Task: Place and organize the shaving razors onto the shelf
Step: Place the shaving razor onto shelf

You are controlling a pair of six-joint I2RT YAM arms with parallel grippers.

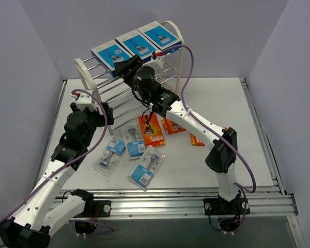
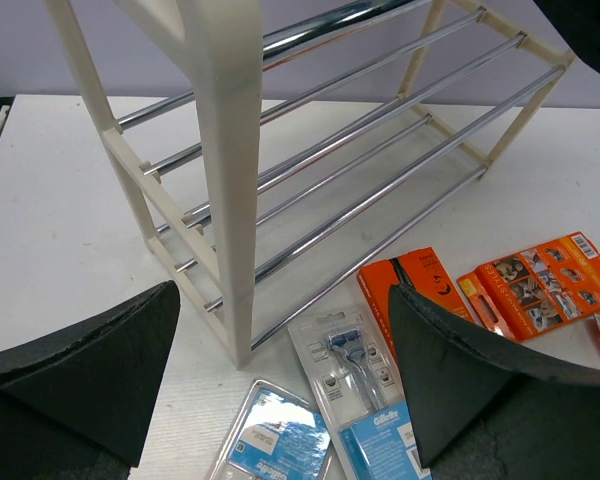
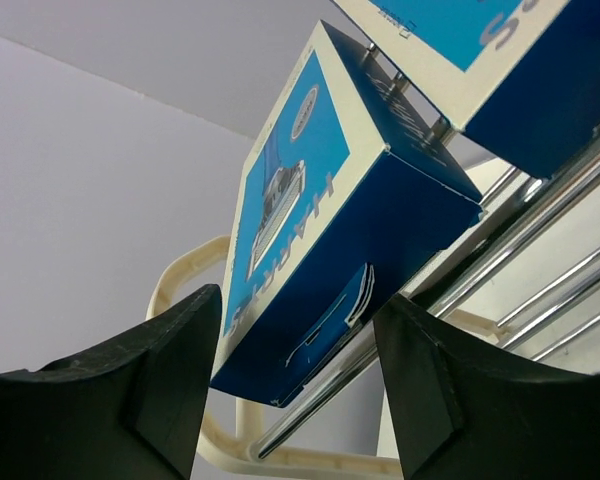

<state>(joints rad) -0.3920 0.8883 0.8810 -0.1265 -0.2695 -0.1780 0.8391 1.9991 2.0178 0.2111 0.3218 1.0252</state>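
Shaving razors sit in two groups. Three blue boxes [image 1: 137, 44] stand in a row on the top tier of the shelf [image 1: 88, 77], while three clear blister packs [image 1: 133, 143] and three orange packs [image 1: 151, 129] lie flat on the worktop [image 1: 222, 103] in front of it. The right hand [image 1: 126, 67] is raised to the top tier at the leftmost blue box [image 3: 310, 250], which rests tilted on the chrome rods. Its fingers [image 3: 140, 390] flank the box's lower corner. I cannot tell whether they press on the cardboard or stand just clear of it. The left hand [image 2: 280, 300] hovers released, jaws spread wide and holding nothing, high over the worktop near the shelf's left end panel, above the blister packs.
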